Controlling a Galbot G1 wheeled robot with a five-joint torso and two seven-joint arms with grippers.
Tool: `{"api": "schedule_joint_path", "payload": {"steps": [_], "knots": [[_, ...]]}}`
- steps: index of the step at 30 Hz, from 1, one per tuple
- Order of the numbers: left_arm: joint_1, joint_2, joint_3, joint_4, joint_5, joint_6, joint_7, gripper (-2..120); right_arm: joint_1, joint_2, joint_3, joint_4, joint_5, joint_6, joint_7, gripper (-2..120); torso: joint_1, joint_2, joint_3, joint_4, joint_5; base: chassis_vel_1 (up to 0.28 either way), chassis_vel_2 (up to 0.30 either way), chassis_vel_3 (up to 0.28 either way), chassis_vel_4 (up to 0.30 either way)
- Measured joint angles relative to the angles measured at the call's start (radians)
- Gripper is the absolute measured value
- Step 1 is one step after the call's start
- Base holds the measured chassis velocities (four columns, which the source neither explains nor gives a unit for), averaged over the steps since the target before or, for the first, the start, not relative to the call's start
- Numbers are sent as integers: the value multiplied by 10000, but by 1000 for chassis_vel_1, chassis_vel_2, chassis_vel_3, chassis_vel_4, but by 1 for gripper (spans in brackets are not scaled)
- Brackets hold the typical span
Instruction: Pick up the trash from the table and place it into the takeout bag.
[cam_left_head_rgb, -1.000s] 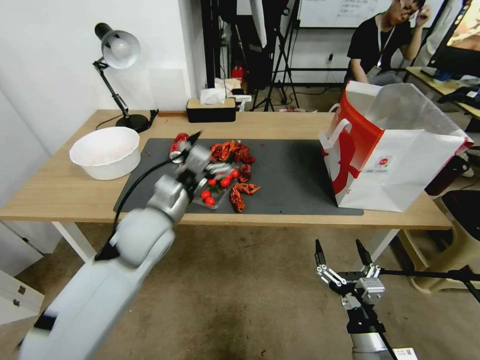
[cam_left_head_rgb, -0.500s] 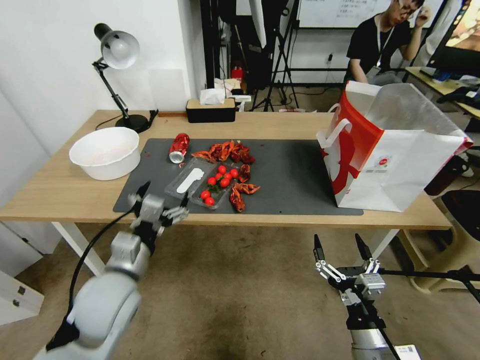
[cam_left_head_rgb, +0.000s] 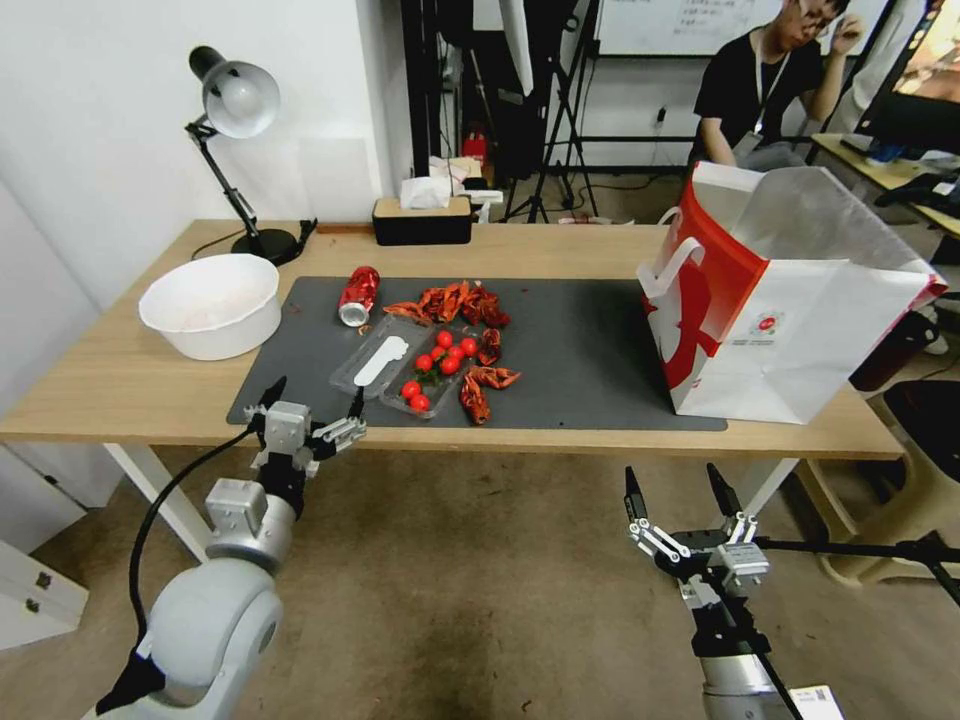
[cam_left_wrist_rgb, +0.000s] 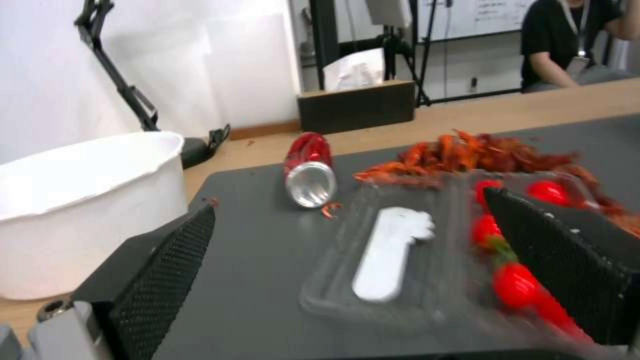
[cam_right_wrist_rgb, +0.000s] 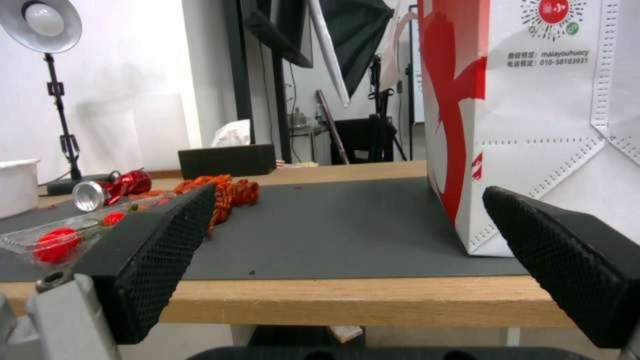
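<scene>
- Trash: crushed red can (cam_left_head_rgb: 358, 294), red shell scraps (cam_left_head_rgb: 462, 302) and clear tray (cam_left_head_rgb: 403, 364) of tomatoes lie on the table's (cam_left_head_rgb: 120, 385) grey mat (cam_left_head_rgb: 580, 350).
- Takeout bag (cam_left_head_rgb: 790, 330) stands open at the mat's right end.
- Left gripper (cam_left_head_rgb: 312, 407) hovers at the near table edge, fingers spread, empty.
- Right gripper (cam_left_head_rgb: 677, 494) waits in front of the table, fingers spread.

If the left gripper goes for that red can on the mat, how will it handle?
The red can lies on its side on the mat, so a nudge may roll it. It looks dented, probably empty and light. Its shiny metal may slip between the open left gripper fingers.
</scene>
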Motion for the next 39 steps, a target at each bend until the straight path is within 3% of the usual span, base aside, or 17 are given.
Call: {"api": "schedule_joint_path", "payload": {"steps": [8, 12, 23, 32, 39], "knots": [[-2226, 561, 672, 1211, -1818, 724, -305, 100, 50, 17, 3, 6, 4, -94, 1, 100, 1, -1, 1, -1, 2, 0, 0, 0, 0], [-3874, 767, 1392, 2138, -2738, 1268, -529, 100, 100, -4, 13, 2, 2, -226, 5, 100, 1, -1, 1, -2, 0, 0, 0, 0, 0], [-6272, 1049, 2114, 3992, -3343, 1514, -499, 100, 455, -204, -87, -226, 88, -488, 33, 100, 1, -1, 1, 0, -1, 0, 0, 0, 0], [-8335, 598, 3399, 6611, -3500, 1502, -87, 100, 495, -120, -85, -376, 103, -504, 40, 100, 1, 0, 1, -2, 1, 0, 0, 0, 0], [-9204, 400, 3829, 7866, -3153, 1686, 278, 100, 471, -121, 15, -529, 242, -464, 41, 100, 1, 0, 0, 0, 2, 0, 0, 0, 0]]}}
